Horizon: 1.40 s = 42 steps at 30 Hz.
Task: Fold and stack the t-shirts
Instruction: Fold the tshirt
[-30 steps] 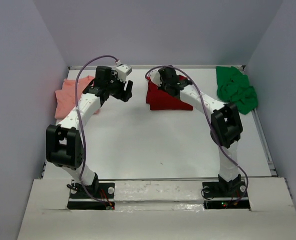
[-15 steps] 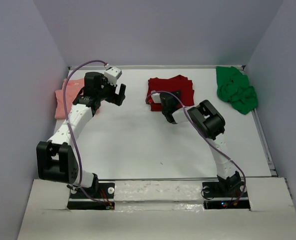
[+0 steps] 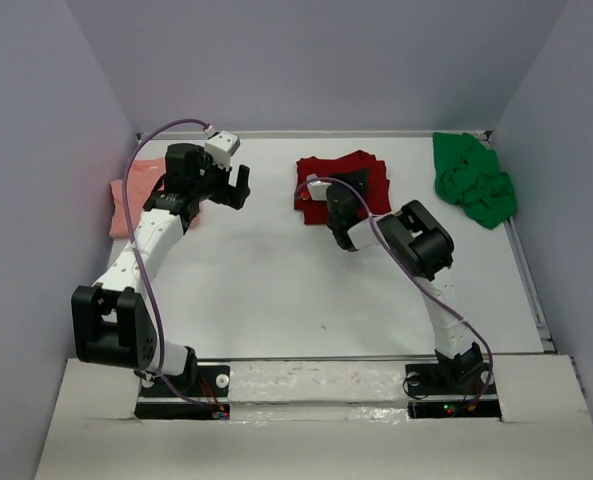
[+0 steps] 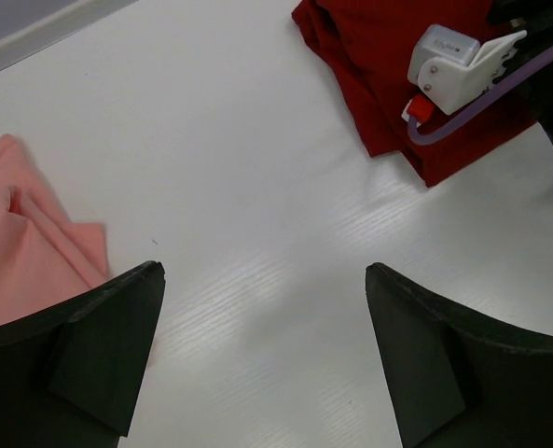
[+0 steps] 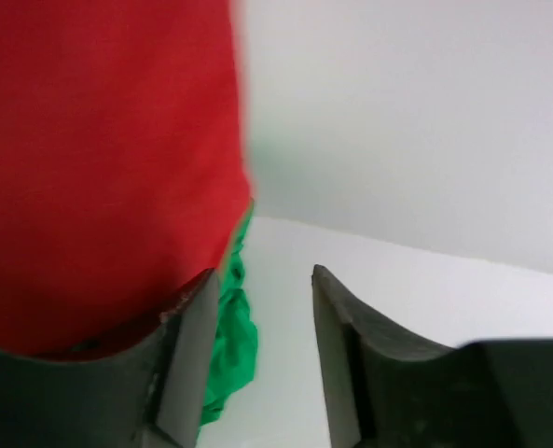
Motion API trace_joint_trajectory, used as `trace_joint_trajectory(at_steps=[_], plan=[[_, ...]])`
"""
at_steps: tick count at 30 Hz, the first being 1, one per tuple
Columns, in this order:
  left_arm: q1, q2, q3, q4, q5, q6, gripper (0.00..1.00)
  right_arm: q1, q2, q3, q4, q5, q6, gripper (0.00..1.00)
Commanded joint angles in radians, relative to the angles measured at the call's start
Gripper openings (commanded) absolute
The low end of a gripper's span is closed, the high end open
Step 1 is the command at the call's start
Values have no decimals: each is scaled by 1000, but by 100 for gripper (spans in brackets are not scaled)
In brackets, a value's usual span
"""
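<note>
The dark red t-shirt (image 3: 356,176) lies folded at the back middle of the table (image 3: 276,280). My right gripper (image 3: 344,200) sits low at its near left edge. In the right wrist view the right gripper (image 5: 264,273) is open with nothing between its fingers, and red cloth (image 5: 108,159) lies just outside its left finger. The bright green t-shirt (image 3: 473,180) is crumpled at the back right, and the green cloth (image 5: 229,345) also shows beyond the fingers. The salmon pink t-shirt (image 3: 126,200) lies at the far left. My left gripper (image 3: 236,186) hangs wide open between the pink and red shirts, over bare table (image 4: 265,271).
Grey walls close in the table at the back and on both sides. A raised rim (image 3: 531,290) runs along the right edge. In the left wrist view the pink shirt (image 4: 24,252) is at the left, and the red shirt (image 4: 379,93) with the right wrist's white camera (image 4: 453,56) at the top right.
The right arm has drawn back from over the red shirt to its near left edge and its jaws have parted. The left gripper has opened fully and shifted slightly left.
</note>
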Motion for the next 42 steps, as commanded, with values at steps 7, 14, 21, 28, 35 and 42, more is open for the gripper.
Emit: trace_joint_trajectory(at_steps=[7,14,21,28,35,42], plan=[[36,19,54,46,6,-92,99,8,-313,237,-220,21,215,65],[84,58,61,57,158,-178,99,8,-467,470,-1329,-334,944,65],[102,138,86,61,81,-245,99,8,-447,531,-1699,-713,1093,68],[102,156,92,57,44,-244,99,8,-364,543,-1770,-799,1110,71],[102,139,77,64,43,-238,99,8,-233,743,-1851,-845,1101,81],[102,136,68,68,50,-238,99,17,-142,846,-1862,-881,1099,82]])
